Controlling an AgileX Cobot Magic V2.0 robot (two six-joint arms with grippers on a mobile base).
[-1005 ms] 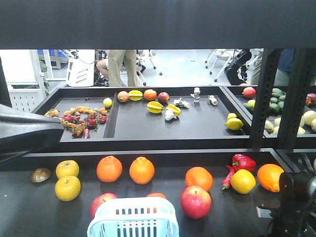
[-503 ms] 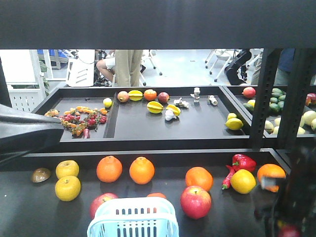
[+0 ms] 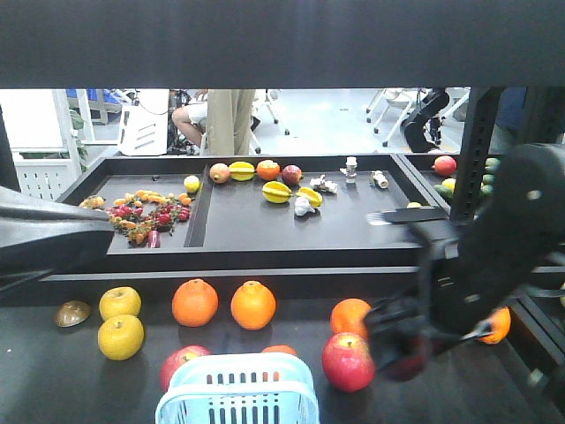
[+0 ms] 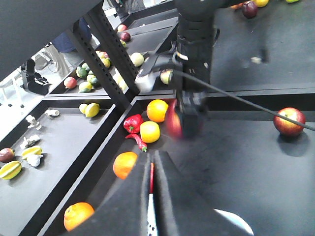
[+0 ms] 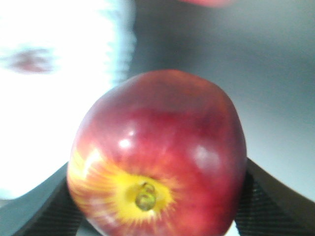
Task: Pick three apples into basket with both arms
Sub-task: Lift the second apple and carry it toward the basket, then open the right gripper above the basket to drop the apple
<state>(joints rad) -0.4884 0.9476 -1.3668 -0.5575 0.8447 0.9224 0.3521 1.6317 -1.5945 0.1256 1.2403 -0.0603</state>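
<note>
Basket (image 3: 237, 393) cut off by bottom edge; orange (image 3: 279, 351) mostly hidden behind it; right arm (image 3: 481, 256) motion-blurred.

Pale-blue slotted basket (image 3: 238, 393) sits upright at the front view's 6 o'clock edge. First apple (image 3: 349, 360), glossy red, rests on the table at the basket's 2 o'clock. Second apple (image 3: 181, 360) peeks out at its 10 o'clock. The black right arm (image 3: 494, 256) reaches in from 3 o'clock, right gripper (image 3: 404, 353) clamped on the third apple (image 5: 157, 147), yellow stem dimple facing the wrist cam. Left arm (image 3: 53, 234) is held raised at 9 o'clock.
</note>
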